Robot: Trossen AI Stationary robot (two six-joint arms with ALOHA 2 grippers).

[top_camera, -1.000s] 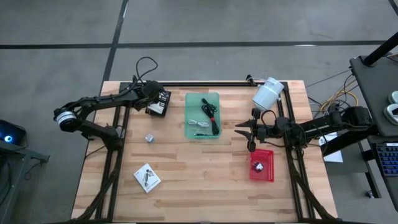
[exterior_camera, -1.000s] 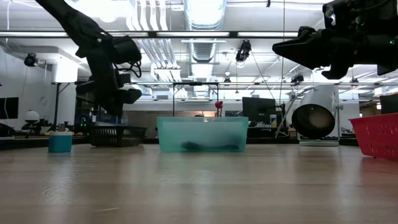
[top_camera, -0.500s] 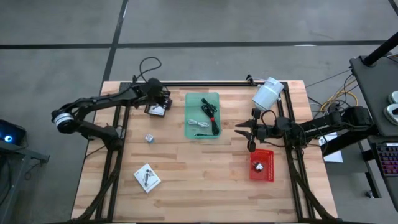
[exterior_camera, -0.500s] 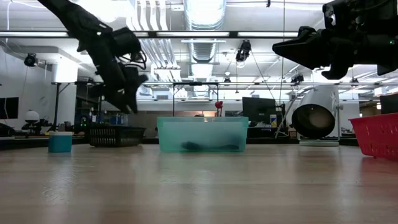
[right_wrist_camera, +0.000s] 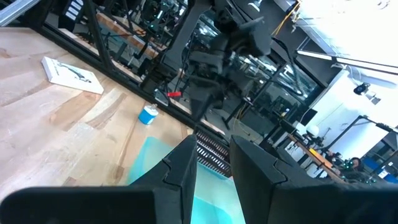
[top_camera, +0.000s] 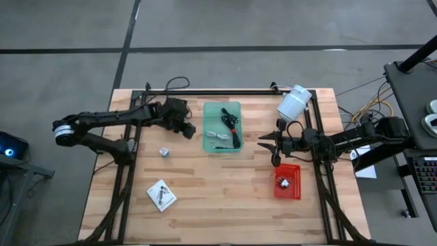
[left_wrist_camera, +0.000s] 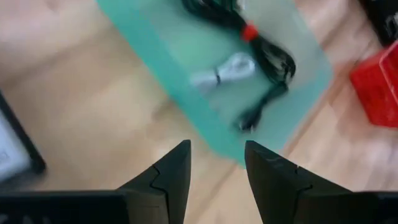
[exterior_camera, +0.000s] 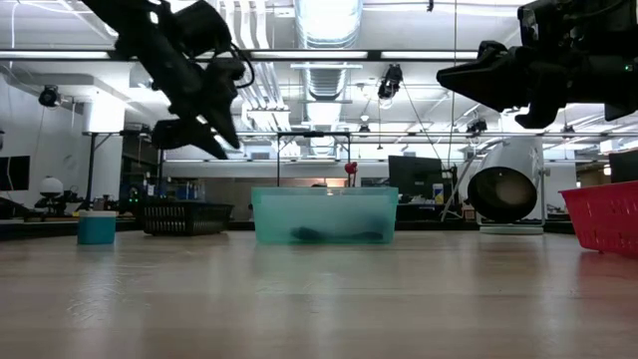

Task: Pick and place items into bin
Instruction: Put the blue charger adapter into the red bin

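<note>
A see-through green bin (top_camera: 222, 126) stands at mid-table and holds black coiled cables (left_wrist_camera: 261, 46) and a pale grey cable (left_wrist_camera: 227, 67). My left gripper (top_camera: 188, 129) hovers open and empty just left of the bin; in its wrist view its fingers (left_wrist_camera: 168, 177) point down at the bin's near-left corner. A white printed packet (top_camera: 162, 195) lies flat on the near-left boards. A small bluish cube (top_camera: 164, 152) sits left of the bin. My right gripper (top_camera: 270, 147) waits open in the air right of the bin, above the red basket's far end.
A black basket (exterior_camera: 184, 214) with a white packet sits far-left, mostly under my left arm. The red basket (top_camera: 287, 181) stands near-right and holds small things. The large white cylinder (top_camera: 294, 102) lies at the far-right corner. Bare boards run along the near edge.
My left gripper has swung from above the black basket toward the table's right and slightly nearer, ending beside the green bin. It has also risen and tipped in the low view. The right arm has kept still.
</note>
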